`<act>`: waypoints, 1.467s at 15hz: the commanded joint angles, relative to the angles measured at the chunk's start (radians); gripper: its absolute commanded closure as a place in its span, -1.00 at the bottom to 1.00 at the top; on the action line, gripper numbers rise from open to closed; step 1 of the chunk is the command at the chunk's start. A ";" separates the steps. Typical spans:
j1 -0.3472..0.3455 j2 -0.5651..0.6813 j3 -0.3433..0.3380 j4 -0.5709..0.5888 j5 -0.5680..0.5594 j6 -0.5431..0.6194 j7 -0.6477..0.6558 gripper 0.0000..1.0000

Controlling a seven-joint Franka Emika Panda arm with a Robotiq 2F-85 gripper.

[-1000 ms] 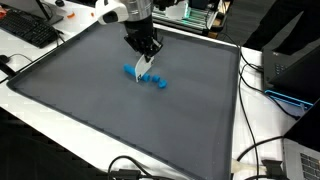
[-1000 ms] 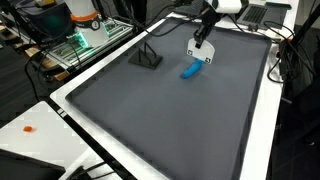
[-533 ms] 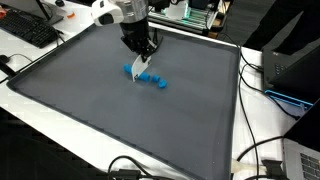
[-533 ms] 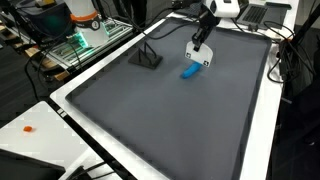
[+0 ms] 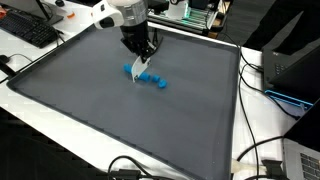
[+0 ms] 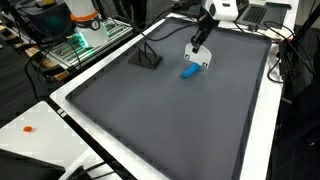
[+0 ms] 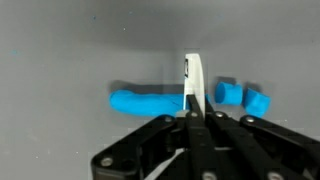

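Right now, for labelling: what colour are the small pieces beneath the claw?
Bright blue pieces; wrist view.

Bright blue on dark grey, that's the picture here. The long blue piece is one plain colour with no pattern, and the two smaller blue bits match its shade. The mat beneath is flat charcoal grey. The end effector is black but its fingertips are white. The arm is white. The table rim is white with an orange speck on it, and the stand is black.
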 commanded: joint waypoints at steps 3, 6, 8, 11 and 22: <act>-0.008 0.026 0.003 -0.018 -0.002 0.035 -0.014 0.98; -0.009 0.032 0.001 -0.026 0.000 0.057 -0.006 0.98; -0.010 0.036 0.000 -0.032 0.001 0.064 -0.005 0.98; -0.011 0.044 0.000 -0.036 0.004 0.068 -0.003 0.98; -0.036 0.030 0.022 -0.050 0.100 0.014 -0.018 0.98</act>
